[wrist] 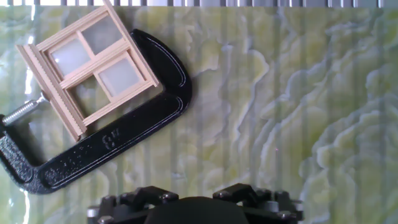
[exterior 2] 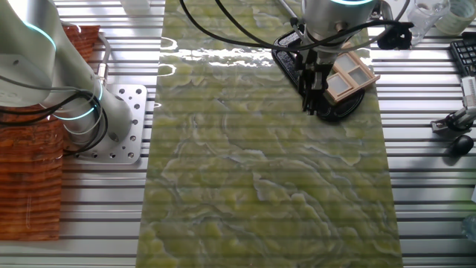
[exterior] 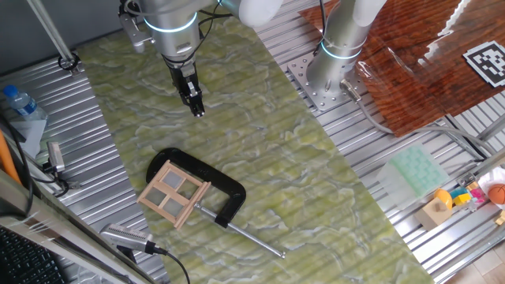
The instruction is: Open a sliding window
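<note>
The sliding window (exterior: 173, 193) is a small light-wood frame with three greyish panes and one open gap. It lies on the green mat, held in a black C-clamp (exterior: 231, 189) with a steel screw rod. It also shows in the other fixed view (exterior 2: 349, 75) and at the top left of the hand view (wrist: 93, 68), with the clamp (wrist: 124, 140) curving round it. My gripper (exterior: 196, 108) hangs above the mat, well apart from the window, with its fingers open and nothing between them. In the other fixed view the gripper (exterior 2: 309, 103) is just left of the window. The hand view shows the gripper's two fingers at the bottom.
A second arm's base (exterior: 339, 55) stands at the mat's far edge. A water bottle (exterior: 20, 102) and tools lie on the left, with a cabled camera near the front. A green tray (exterior: 418, 170) and toys (exterior: 465, 197) sit at the right.
</note>
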You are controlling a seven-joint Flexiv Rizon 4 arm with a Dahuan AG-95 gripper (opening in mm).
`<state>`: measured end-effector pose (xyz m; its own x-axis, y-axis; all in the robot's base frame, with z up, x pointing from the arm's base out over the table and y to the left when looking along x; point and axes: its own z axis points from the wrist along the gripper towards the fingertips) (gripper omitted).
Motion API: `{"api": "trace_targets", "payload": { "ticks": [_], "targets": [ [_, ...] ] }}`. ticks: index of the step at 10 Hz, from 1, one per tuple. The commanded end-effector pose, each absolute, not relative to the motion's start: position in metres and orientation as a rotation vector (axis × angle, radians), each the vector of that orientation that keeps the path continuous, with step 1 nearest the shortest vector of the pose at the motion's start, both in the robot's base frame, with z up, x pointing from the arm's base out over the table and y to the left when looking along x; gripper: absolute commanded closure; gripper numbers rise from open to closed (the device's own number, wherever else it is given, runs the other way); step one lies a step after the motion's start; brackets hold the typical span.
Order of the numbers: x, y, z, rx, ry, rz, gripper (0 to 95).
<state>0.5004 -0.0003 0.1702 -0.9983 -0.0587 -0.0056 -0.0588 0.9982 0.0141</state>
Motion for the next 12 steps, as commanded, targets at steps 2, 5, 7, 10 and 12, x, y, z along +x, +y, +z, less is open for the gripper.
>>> {"api": "trace_targets", "payload": {
  "ticks": [2,5,7,10,12],
  "targets": [
    [0.5006,0.0002,0.1703,-0.247,3.117,0.062,95.0],
    [0.5006,0.0002,0.1704,-0.246,3.116,0.061,95.0],
    [0.5007,0.0002,0.1704,-0.243,3.117,0.055,95.0],
    [0.5007,0.0003,0.1704,-0.242,3.117,0.054,95.0],
    [0.5008,0.0002,0.1704,-0.241,3.117,0.053,95.0]
  ]
}}
